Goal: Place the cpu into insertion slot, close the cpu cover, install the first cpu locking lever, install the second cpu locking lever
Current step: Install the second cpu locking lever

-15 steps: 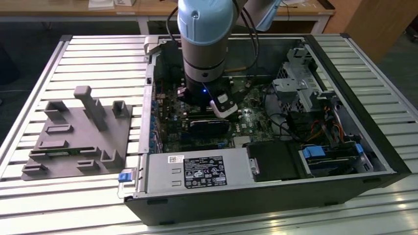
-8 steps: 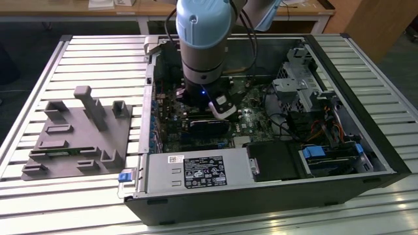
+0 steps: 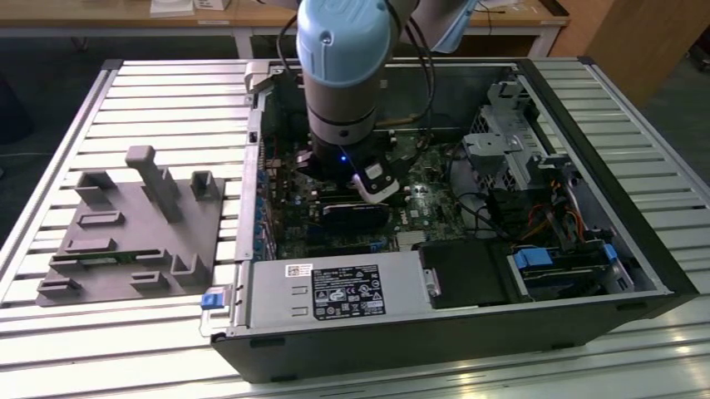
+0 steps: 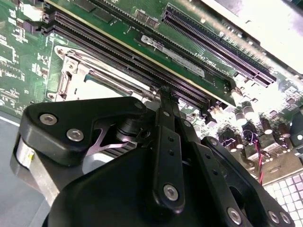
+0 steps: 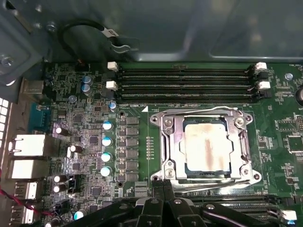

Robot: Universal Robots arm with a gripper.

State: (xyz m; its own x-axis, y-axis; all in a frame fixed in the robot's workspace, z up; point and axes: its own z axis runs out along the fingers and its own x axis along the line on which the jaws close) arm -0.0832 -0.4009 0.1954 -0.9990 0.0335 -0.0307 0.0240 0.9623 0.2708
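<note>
1. First wrist view shows the cpu (image 5: 207, 145) lying flat in the insertion slot (image 5: 176, 146), its tan metal top showing through the cut-out of the cpu cover (image 5: 171, 138), which lies down over it as a silver frame.
2. A thin wire lever (image 5: 208, 109) runs along the frame's edge nearest the long memory slots (image 5: 184, 82); it looks latched, though the wire is too fine to be sure.
3. The gripper (image 5: 165, 191) hangs just beside the opposite edge of the frame, its black fingers drawn together into a narrow tip with nothing between them, which suits pressing a slim lever rather than grasping.
4. Room is tight: capacitors (image 5: 107, 147) stand near one side of the socket and the memory slots crowd another.
5. In the exterior view the arm (image 3: 344, 83) reaches straight down into the open computer case (image 3: 621, 249) on the slatted desk (image 3: 145, 91), with a grey fixture (image 3: 133, 229) well apart at that view's left.
</note>
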